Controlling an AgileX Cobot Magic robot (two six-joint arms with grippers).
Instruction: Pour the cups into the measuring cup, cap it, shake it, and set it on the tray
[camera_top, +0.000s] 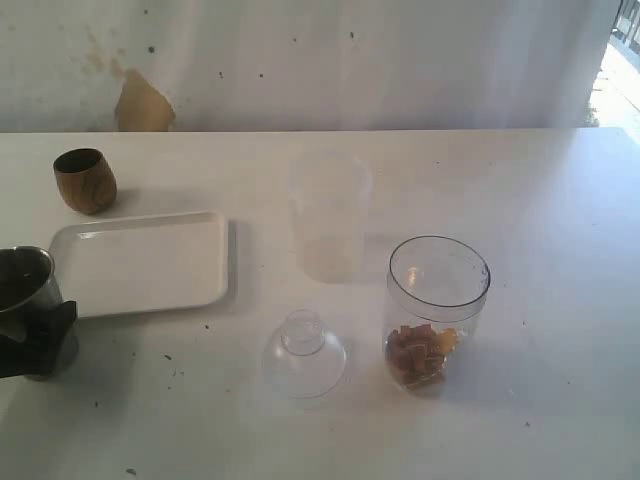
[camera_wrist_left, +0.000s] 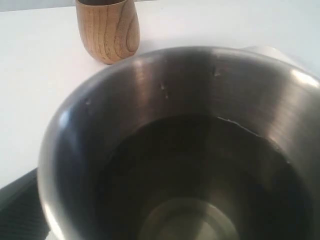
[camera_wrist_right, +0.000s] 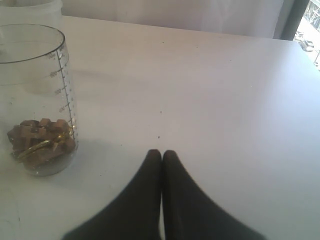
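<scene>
Standing at the near left edge of the table (camera_top: 560, 250), the tumbler (camera_top: 22, 285) is upright, with the left gripper (camera_top: 45, 335) around its lower wall. The jaws are spread wide on either side of it, but I cannot tell whether they press on the steel. Inside, the tumbler shows bare metal down to the bottom. Behind it, well apart, the wooden cup (camera_top: 85, 180) stands upright, just beyond the far left corner of the tray (camera_top: 140, 262). The tray lies flat with nothing on it. Further right stands the frosted cup (camera_top: 330, 215), upright. Nearer the camera, the lid (camera_top: 303, 355) rests on its wide rim, neck up. Just beside it on the right, the measuring cup (camera_top: 437, 290) stands upright and uncapped, with brown pieces (camera_top: 420, 355) heaped in its bottom. The right gripper (camera_wrist_right: 161, 156) has its fingers pressed together on nothing, over bare table near the measuring cup but not touching it.
</scene>
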